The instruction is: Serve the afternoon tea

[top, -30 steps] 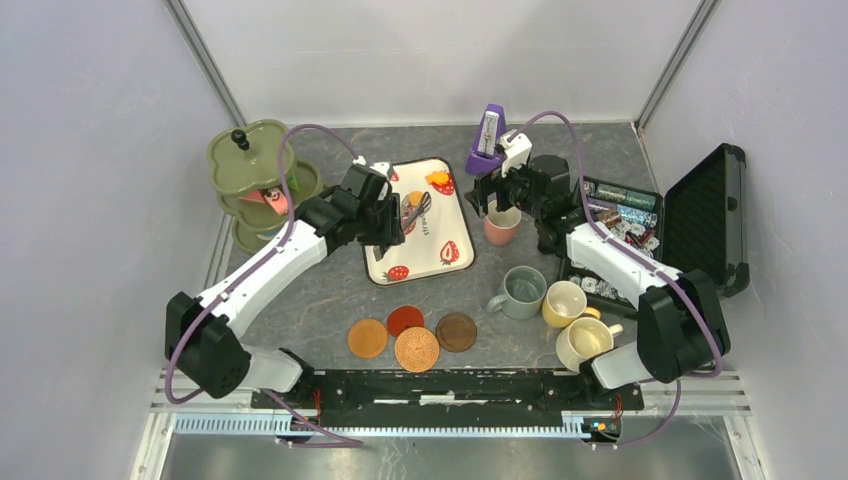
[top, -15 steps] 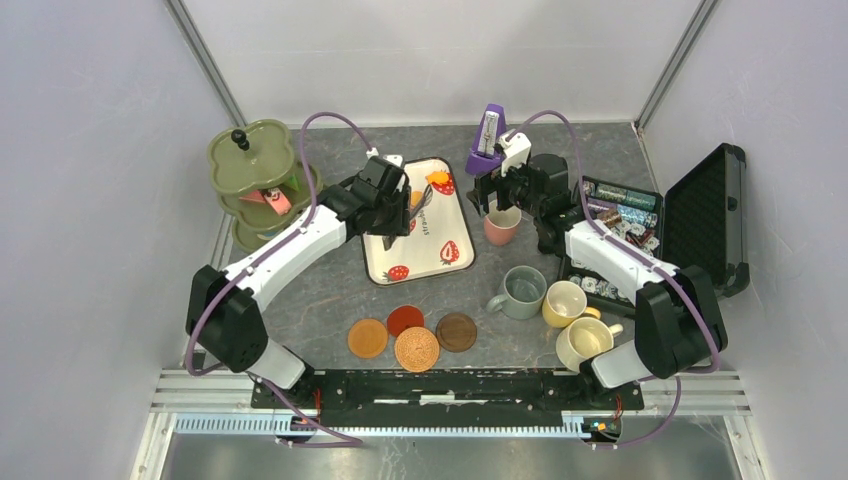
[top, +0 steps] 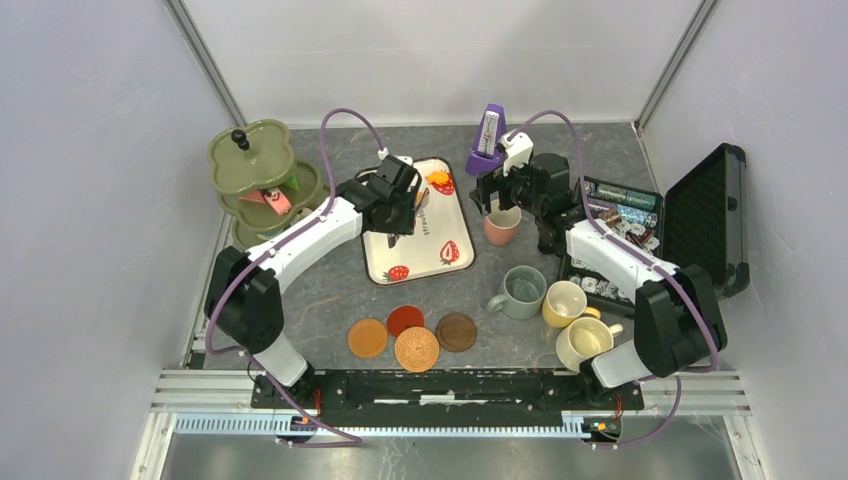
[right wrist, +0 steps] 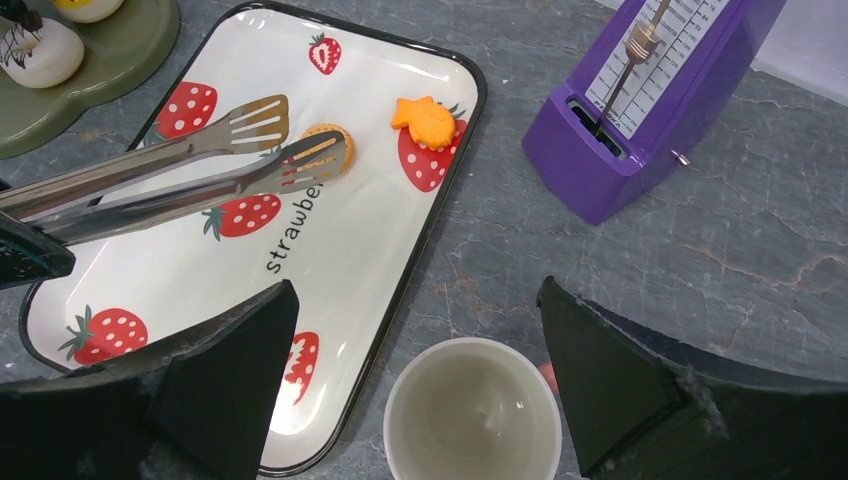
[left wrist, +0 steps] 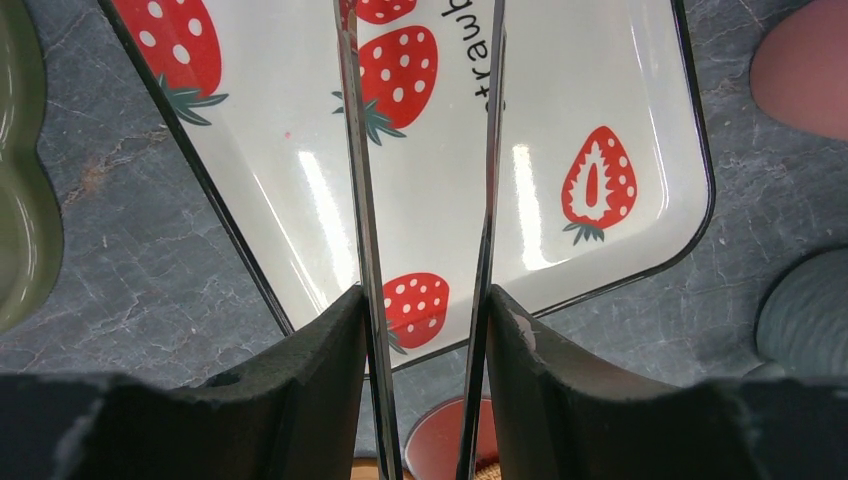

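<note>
Grey table [top: 330, 290]. My left gripper [left wrist: 425, 330] clasps tongs [right wrist: 250, 120] at a biscuit [right wrist: 325, 131]; right gripper [right wrist: 415, 290] gapes. Likely light: pinch its rim.

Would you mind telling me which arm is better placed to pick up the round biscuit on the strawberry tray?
Left. The left gripper holds the tongs, whose tips sit at the round biscuit on the tray; the right gripper hangs open above the pink mug, with no tool.
</note>
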Available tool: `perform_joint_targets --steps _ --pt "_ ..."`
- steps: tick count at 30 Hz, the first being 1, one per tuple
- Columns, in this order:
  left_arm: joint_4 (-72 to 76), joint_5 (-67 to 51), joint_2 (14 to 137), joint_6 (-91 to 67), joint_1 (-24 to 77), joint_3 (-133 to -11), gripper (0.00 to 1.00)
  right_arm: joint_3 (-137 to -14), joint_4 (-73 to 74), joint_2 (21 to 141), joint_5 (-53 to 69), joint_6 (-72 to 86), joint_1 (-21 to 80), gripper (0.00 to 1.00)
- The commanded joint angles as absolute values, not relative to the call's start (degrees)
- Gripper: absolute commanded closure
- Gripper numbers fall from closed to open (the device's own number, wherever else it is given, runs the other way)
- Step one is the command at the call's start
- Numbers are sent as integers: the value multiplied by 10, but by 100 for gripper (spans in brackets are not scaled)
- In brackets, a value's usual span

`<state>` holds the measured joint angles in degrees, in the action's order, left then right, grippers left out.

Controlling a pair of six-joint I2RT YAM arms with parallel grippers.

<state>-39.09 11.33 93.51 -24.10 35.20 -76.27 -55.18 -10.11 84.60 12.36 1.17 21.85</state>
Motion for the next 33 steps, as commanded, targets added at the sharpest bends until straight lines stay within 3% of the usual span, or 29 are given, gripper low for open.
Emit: perform_joint_targets --steps 1,24,33 --pt "-383 147 945 -206 359 -795 48 -578 -109 854 120 5 215 2" --pt "-396 172 1007 -188 369 -828 51 -579 -108 855 122 5 214 2" --pt "-404 195 985 -185 374 -834 61 -578 -107 853 120 5 214 2"
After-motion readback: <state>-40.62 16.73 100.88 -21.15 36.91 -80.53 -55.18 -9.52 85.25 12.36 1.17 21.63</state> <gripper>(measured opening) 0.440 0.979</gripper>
